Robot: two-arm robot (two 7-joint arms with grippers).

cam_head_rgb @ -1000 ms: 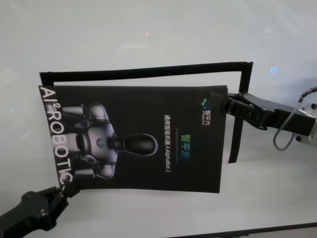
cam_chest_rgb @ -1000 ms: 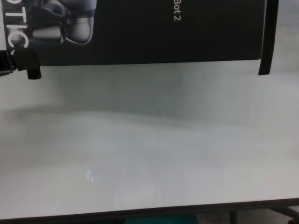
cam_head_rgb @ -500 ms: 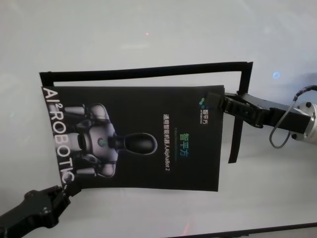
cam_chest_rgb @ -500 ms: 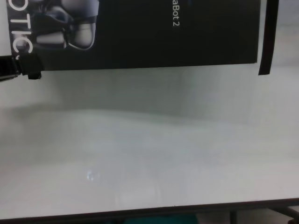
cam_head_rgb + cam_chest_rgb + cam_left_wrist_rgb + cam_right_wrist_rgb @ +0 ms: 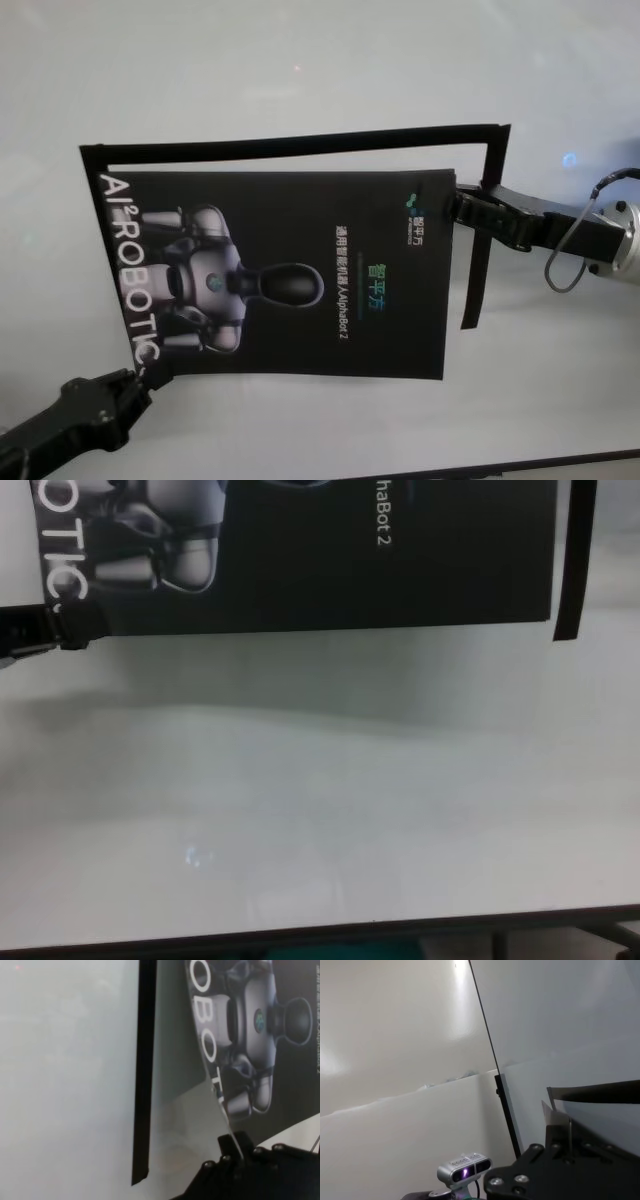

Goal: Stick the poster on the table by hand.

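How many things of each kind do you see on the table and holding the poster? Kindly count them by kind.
Poster: 1
Black tape strips: 3
Pincers gripping the poster, left pincer and right pincer: 2
Table: 1
Total: 7

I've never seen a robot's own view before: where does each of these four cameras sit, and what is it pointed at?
Head: high up, looking down at the poster on the table; both arms show, left gripper and right gripper each at a corner.
Chest: lower, poster's near edge.
Left wrist: along its jaws at the poster's lettering.
Right wrist: its jaws on the poster's edge.
Head and chest share the tape strip.
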